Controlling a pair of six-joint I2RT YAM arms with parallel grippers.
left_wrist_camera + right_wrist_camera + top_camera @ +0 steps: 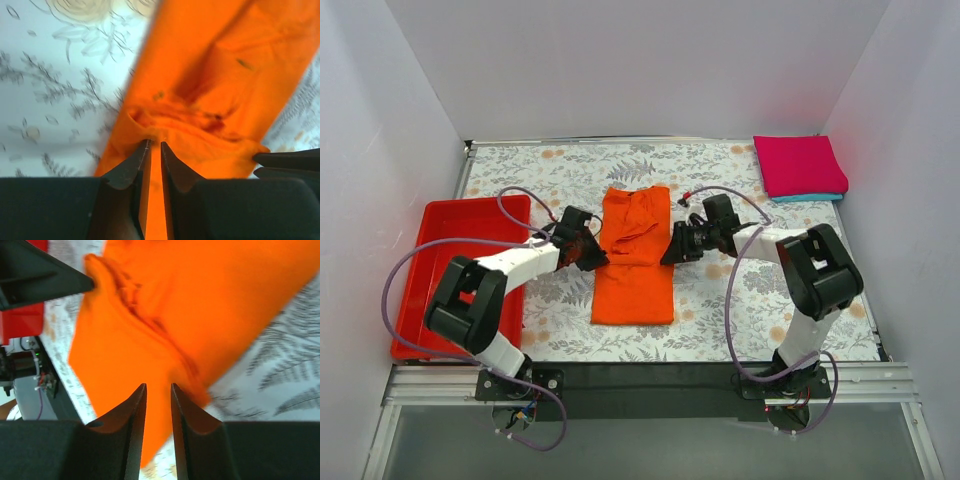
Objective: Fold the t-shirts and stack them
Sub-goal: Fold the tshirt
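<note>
**Orange tee not gripped, both grippers moving over it**

Location: orange tee [633, 270] lies centre of table [740, 300] as a long strip, upper half rumpled and doubled, lower half flat. Pink tee [798, 163] sits folded at far right corner, on top of teal tee [817, 197], of which only an edge shows.

Grip: left gripper [592, 248] is at the strip's left edge, about mid-length. Its wrist view shows fingers nearly together with an empty gap between them, i.e. not pinched on the orange tee. Right gripper [672, 246] is opposite on the right edge, fingers likewise close together with orange beyond the gap. Judged not clamped on cloth.

Step, as judged: crosswise fold of the strip.

Recommendations: move both arms in step and at equal height so the crease runs square. Hold light tension across the width to avoid a sag at centre. Lay edges flush before release. Smooth the rumpled upper part, or the stack may sit crooked.

Count: tees 3 (1 orange, 1 pink, 1 teal). Red tray [470, 232] 1, at left. Grippers 2.
</note>
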